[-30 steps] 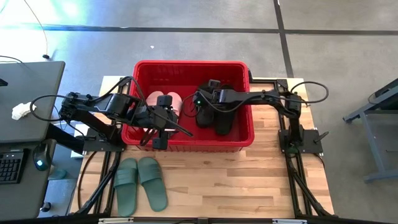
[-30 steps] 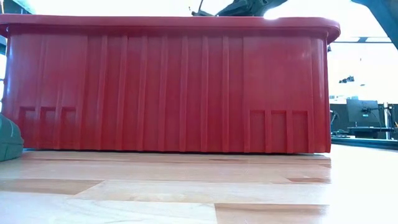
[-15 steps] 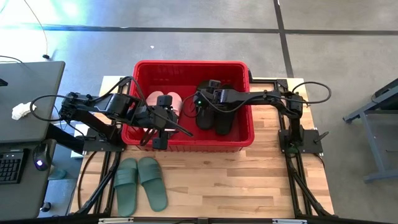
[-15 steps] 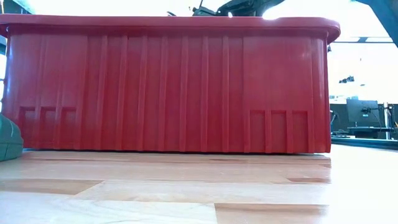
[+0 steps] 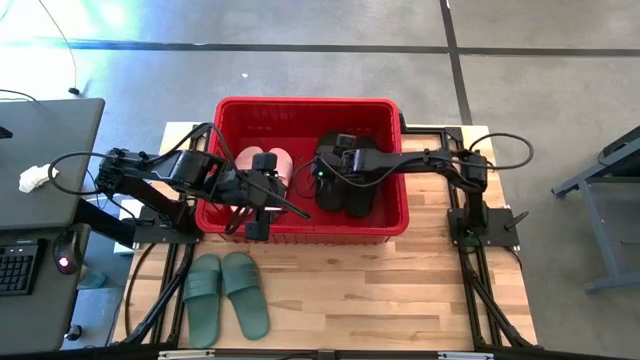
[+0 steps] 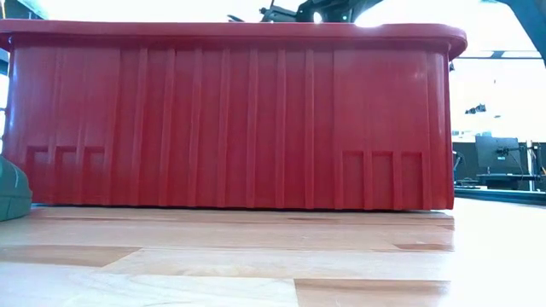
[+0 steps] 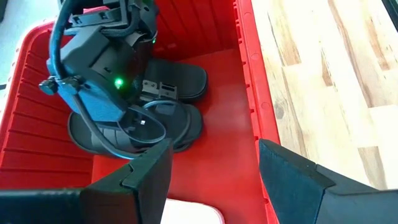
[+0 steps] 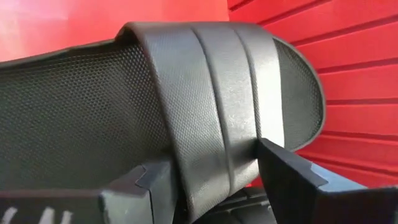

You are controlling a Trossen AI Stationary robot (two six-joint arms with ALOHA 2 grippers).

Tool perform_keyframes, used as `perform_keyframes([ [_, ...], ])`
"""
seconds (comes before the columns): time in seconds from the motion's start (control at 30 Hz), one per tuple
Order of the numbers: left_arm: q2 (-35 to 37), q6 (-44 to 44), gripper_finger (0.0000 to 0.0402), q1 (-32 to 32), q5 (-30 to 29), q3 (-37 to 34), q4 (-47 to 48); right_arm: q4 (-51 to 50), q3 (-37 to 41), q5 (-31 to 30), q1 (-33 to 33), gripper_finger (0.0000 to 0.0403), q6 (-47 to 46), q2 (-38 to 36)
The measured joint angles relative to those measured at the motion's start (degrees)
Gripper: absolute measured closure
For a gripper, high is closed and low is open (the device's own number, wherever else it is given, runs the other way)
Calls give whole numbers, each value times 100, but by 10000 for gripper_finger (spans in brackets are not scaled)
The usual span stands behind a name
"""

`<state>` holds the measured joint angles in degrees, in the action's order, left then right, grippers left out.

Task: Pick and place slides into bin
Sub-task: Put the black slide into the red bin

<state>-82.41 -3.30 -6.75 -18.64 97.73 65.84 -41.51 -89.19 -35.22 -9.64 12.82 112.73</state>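
On the left of the pale wooden surface (image 5: 400, 300), just in front of the bin, the pair of sage green rubber slides (image 5: 226, 295) lies side by side with the soles down, not yet collected. Above them the left gripper (image 5: 262, 195) hangs above the left half of the large rectangular red plastic bin (image 5: 300, 104), over the pale pink slides (image 5: 266, 160) that rest on the bin floor. Its jaws stand apart and hold nothing: in the left wrist view bare red floor shows between them, with a pink edge (image 7: 189, 211) just below.

Toward the middle and right of the bin lies a pair of black slides (image 5: 348, 185), side by side. The right gripper (image 5: 325, 172) reaches in from the right over them. In the right wrist view its jaws bracket the wide textured strap of one black slide (image 8: 205, 124), one on each side of it, set wide. Whether they press on the strap or have let go I cannot tell; the sandal seems to rest beside the other.

By my judgement the task is well along: pink and black slides are in the bin, and the green pair on the surface is what visibly remains.
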Motion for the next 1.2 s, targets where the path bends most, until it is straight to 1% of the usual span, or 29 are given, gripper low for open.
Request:
perform_keyframes([
  [0.4, 0, 0, 181, 1, -1, 0, 0, -248, -2, 136, 151, 212, -249, -6],
  [0.53, 0, 1, 181, 1, -1, 0, 0, -254, -2, 295, 223, 213, -323, -7],
  [0.7, 0, -1, 181, 1, -1, 0, 0, -263, -2, 274, 227, 213, -533, -7],
  [0.77, 0, -1, 181, -1, -1, 0, 0, -256, -2, 150, 224, 213, -537, -7],
  [0.9, 0, -1, 181, 0, -1, 0, 0, -211, 0, -571, 224, 211, -430, -2],
  [0.97, 0, 0, 181, 1, -1, 0, 0, -206, 0, -703, 222, 205, -373, -2],
  [1.07, 0, 1, 181, 1, -1, 0, -2, -201, 0, -494, 220, 193, -354, -2],
  [1.2, 0, 1, 181, 1, -1, 0, 0, -169, 0, 85, 217, 173, -448, -2],
])
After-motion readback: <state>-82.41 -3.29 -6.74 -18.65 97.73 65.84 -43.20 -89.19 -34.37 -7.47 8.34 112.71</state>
